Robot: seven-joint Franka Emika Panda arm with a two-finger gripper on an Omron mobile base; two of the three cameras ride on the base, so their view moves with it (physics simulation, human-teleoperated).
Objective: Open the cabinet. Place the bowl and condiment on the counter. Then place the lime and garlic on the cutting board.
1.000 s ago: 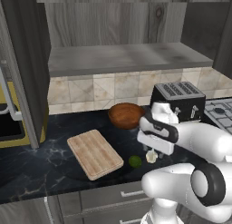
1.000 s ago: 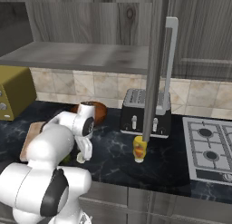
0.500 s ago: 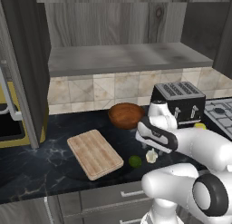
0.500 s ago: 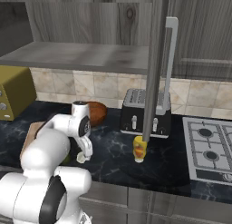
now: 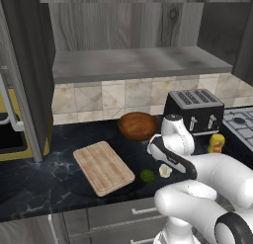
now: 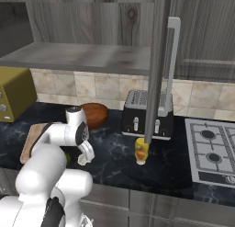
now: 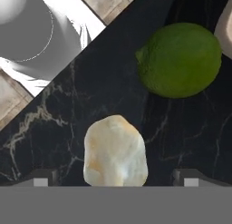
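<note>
- Off-white pointed garlic bulb (image 7: 116,151) sits centred between the spread, empty jaws of the gripper (image 7: 116,177), near the front edge of the black marble-look counter (image 5: 44,179).
- Round green lime (image 7: 180,60) lies just beside it, short of the tan plank cutting board (image 5: 103,167).
- Likely step: fetching the garlic; next, descend, clamp, carry it boardward.

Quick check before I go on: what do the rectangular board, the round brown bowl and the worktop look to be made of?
The light tan rectangular cutting board looks like matte wood: parallel plank lines run along it. The round reddish-brown bowl seems to be polished wood, given its glossy sheen, though glazed ceramic cannot be ruled out. The black counter looks like polished marble or an imitation, with thin white veins.
</note>
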